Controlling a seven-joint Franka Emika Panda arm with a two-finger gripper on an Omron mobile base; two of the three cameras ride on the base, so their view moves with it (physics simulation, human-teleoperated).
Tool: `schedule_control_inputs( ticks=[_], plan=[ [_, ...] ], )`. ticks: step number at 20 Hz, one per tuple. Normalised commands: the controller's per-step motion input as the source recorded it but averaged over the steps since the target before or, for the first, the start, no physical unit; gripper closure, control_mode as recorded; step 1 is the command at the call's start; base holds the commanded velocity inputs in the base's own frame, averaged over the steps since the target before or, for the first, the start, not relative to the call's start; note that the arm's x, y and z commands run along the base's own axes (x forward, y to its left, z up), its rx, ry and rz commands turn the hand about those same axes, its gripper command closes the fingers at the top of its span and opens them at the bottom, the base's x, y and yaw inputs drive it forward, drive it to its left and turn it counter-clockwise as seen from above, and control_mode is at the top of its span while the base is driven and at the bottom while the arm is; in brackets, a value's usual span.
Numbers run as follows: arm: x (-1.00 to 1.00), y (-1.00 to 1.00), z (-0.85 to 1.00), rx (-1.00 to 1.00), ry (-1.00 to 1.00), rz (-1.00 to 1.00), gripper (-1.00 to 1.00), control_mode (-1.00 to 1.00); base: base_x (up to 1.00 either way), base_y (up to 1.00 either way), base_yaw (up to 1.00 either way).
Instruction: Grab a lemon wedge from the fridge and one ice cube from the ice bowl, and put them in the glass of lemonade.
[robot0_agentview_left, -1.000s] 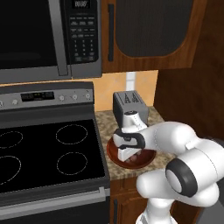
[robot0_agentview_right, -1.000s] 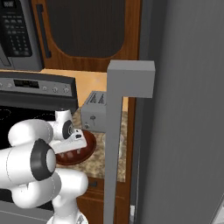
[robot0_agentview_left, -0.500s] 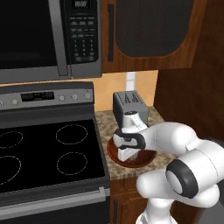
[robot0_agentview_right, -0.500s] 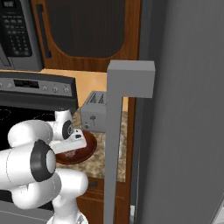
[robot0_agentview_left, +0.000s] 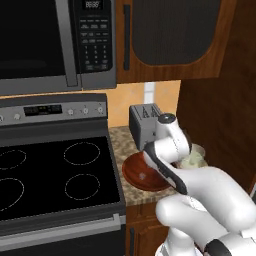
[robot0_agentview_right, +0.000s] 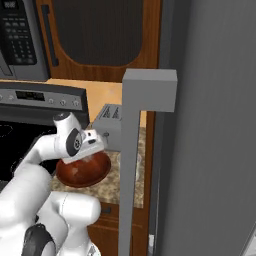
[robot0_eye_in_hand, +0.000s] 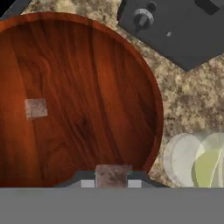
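- One ice cube (robot0_eye_in_hand: 113, 175), pale and whitish, sits pinched between my two dark fingertips (robot0_eye_in_hand: 87, 183) at the bottom of the hand view; my gripper (robot0_eye_in_hand: 113, 180) is pressed in tight on it, well above the floor of the ice bowl (robot0_eye_in_hand: 135, 78).
- A second cube (robot0_eye_in_hand: 36, 107) lies loose on the reddish-brown wood, well to the left of the one I hold and apart from it.
- The ice bowl, wide and shallow, rests on the speckled stone counter (robot0_eye_in_hand: 183, 96); in the left base view its rim (robot0_agentview_left: 131, 175) shows beside the stove, and in the right base view my hand hangs over its far edge.
- The glass of lemonade (robot0_eye_in_hand: 192, 162) stands just beside the bowl, at its lower right in the hand view, with a yellow-green lemon wedge (robot0_eye_in_hand: 205, 168) showing inside it; from the left base view the glass (robot0_agentview_left: 194, 159) peeks out past my wrist.
- A grey toaster (robot0_agentview_left: 142, 125) stands upright behind the bowl, near the wall.
- The black-topped stove (robot0_agentview_left: 55, 175) adjoins the counter on the left, with a microwave (robot0_agentview_left: 55, 40) mounted above it.
- The grey steel fridge (robot0_agentview_right: 210, 150) stands to the right of the counter, one long handle (robot0_agentview_right: 131, 165) crossing the right base view to the right of the bowl.
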Motion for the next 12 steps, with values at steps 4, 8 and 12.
schedule_control_inputs(
  ticks=[4, 8, 12],
  plan=[
    [-0.06, -1.00, 0.74, -0.13, -0.57, -0.06, 1.00, -1.00, 0.00, 0.00, 0.00],
    [0.12, -1.00, 0.34, -0.02, -0.28, -0.08, 1.00, -1.00, 0.00, 0.00, 0.00],
    [0.20, -0.43, 0.46, 0.03, 0.00, -0.01, 1.00, -1.00, 0.00, 0.00, 0.00]
  ],
)
